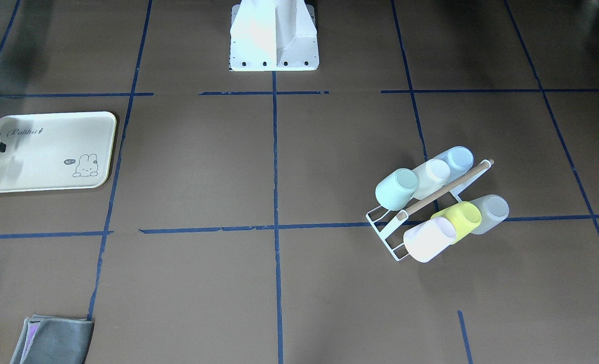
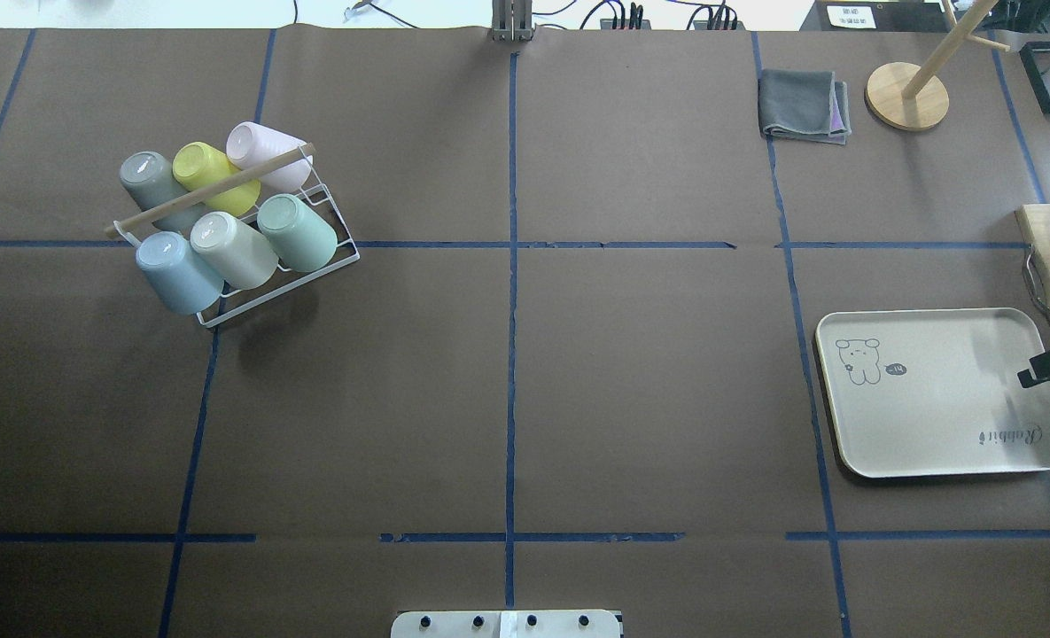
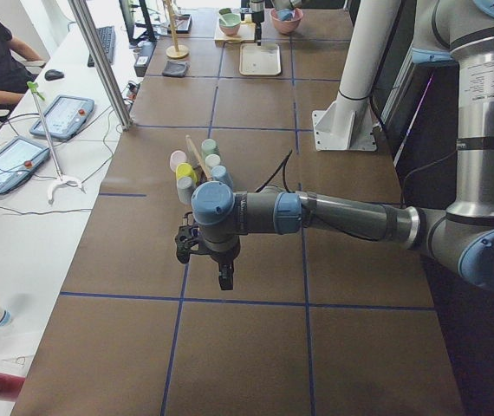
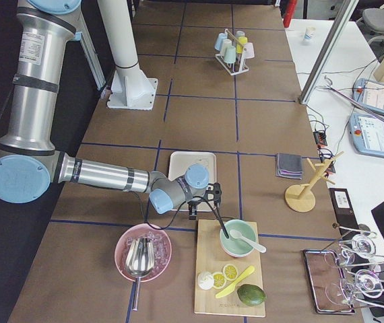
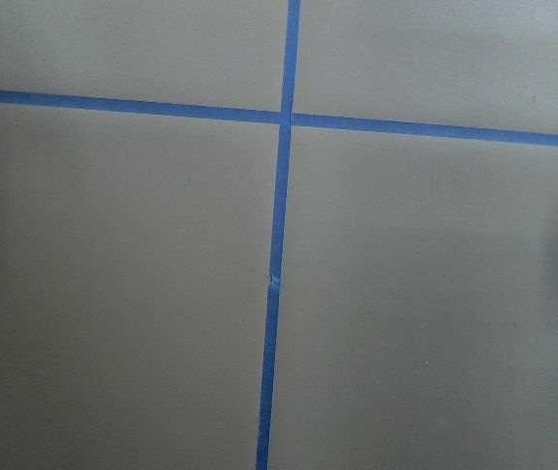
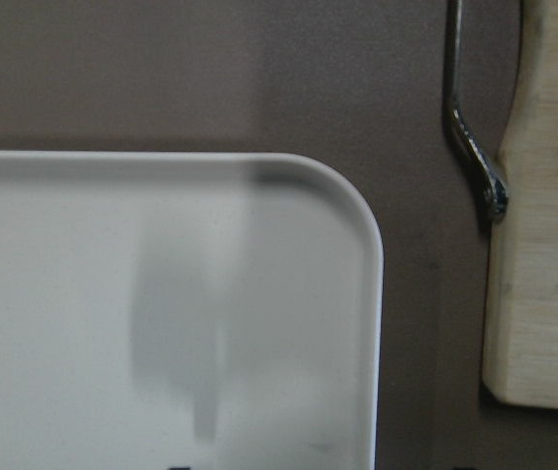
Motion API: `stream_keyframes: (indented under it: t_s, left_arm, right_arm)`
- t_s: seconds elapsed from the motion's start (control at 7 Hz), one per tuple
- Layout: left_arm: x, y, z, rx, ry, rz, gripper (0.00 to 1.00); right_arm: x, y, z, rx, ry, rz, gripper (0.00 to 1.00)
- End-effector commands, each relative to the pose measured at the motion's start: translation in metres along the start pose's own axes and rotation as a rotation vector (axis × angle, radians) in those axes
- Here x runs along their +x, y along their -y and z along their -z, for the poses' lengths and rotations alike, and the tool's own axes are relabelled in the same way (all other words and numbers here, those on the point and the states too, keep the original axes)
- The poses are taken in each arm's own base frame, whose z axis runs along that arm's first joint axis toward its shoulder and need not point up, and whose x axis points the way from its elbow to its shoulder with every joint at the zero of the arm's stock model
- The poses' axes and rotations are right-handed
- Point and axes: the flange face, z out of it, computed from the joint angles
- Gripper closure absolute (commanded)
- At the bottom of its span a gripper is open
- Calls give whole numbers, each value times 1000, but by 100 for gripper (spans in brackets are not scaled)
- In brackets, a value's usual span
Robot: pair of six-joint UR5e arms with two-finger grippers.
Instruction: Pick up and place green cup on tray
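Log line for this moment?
green cup: on rack, ungrasped | tray: no cup | left gripper: away from rack | right gripper: over tray edge

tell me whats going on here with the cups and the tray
Nothing has been picked up yet. The green cup sits in a wire rack with five other cups at one end of the table. The tray lies bare at the other end, and the right gripper hangs over its corner. The left gripper hangs over bare table. Neither seems to hold anything.

Green cup [image 2: 297, 232] in rack [image 2: 214, 189], tray [image 2: 941, 416] well apart
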Motion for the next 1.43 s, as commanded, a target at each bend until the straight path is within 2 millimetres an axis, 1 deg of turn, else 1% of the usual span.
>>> stream_keyframes:
  t_s: [0.0, 0.14, 0.57, 0.71, 0.86, 1.14, 1.29]
  left_arm:
    - [1, 0, 0, 1, 0, 1, 0]
    - [0, 0, 0, 0, 2, 2, 0]
    - [0, 0, 0, 0, 4, 8, 0]
    - [0, 1, 0, 0, 4, 8, 0]
    - [0, 1, 0, 0, 4, 8, 0]
    - [3, 4, 3, 5, 3, 3, 0]
    - [4, 7, 2, 4, 3, 2, 0]
  right_arm:
    - [3, -2, -4, -8, -4, -3, 44]
    - [4, -2, -4, -9, -4, -6, 48]
    - [8, -3, -7, -14, -9, -11, 52]
    - [7, -3, -7, -13, -9, -10, 62]
    - [9, -3, -9, -16, -12, -12, 76]
    - [11, -3, -11, -20, -14, -15, 92]
    - [8, 0, -8, -13, -11, -9, 99]
